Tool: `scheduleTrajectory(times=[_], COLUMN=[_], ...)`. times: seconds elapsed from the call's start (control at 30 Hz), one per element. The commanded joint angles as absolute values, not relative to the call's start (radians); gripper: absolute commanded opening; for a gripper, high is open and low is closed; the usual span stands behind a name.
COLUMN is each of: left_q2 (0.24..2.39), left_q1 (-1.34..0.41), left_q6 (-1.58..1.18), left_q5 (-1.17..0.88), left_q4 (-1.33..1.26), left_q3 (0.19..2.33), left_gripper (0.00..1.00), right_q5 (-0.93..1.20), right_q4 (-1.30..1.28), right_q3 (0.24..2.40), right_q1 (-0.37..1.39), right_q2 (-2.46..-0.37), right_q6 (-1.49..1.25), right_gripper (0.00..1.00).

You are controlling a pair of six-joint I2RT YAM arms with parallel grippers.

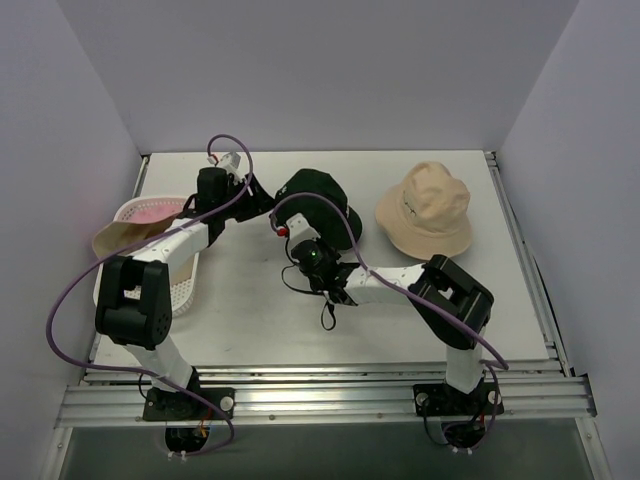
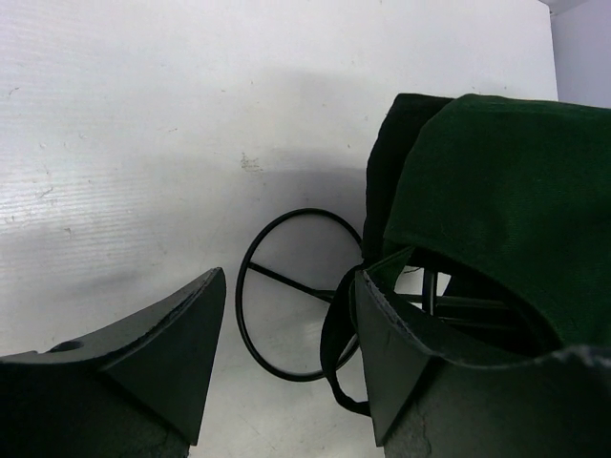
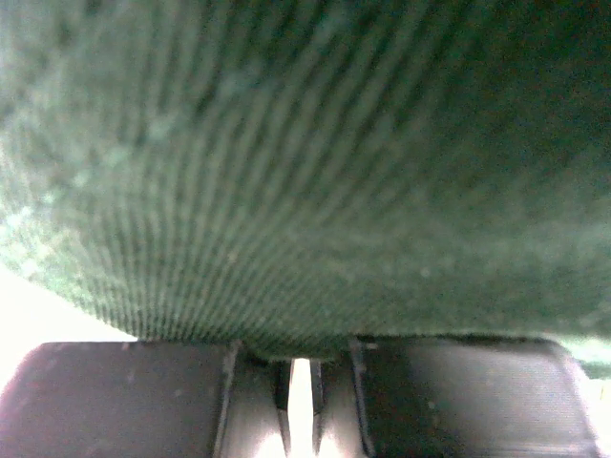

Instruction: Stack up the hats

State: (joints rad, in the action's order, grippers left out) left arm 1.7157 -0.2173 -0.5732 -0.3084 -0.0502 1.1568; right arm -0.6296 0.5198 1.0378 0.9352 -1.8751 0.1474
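Dark green fabric baseball cap (image 1: pixel 318 190) atop black fabric hat (image 2: pixel 384 162).
Right gripper (image 1: pixel 298 228) pinches it, left gripper (image 2: pixel 286 286) gapes; beige fabric bucket hat (image 1: pixel 428 210), far right, awaits stacking.

Top view: even overhead light is falling softly, and the table (image 1: pixel 250 300) is carrying only faint shadows. Left wrist view: sharp, with a grey shadow spreading beside the dark green cap (image 2: pixel 506 191). Right wrist view: the fabric is blurring out of focus, and white glare is burning the lower corners.
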Motion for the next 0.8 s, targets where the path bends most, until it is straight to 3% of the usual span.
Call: scheduleTrajectory(times=[0.0, 0.77], left_q2=[1.723, 1.597], left_q1=[-0.219, -0.219], left_q6=[-0.557, -0.583], left_q5=[-0.27, -0.275], left_q4=[-0.077, -0.021], left_q3=[1.141, 1.173], left_gripper=[0.64, 0.66], right_q5=[-0.632, -0.557], right_q4=[0.543, 0.545], right_q3=[1.031, 0.971], right_q1=[0.914, 0.914], right_q2=[-1.825, -1.741], right_q6=[0.123, -0.032], right_gripper=[0.0, 0.03])
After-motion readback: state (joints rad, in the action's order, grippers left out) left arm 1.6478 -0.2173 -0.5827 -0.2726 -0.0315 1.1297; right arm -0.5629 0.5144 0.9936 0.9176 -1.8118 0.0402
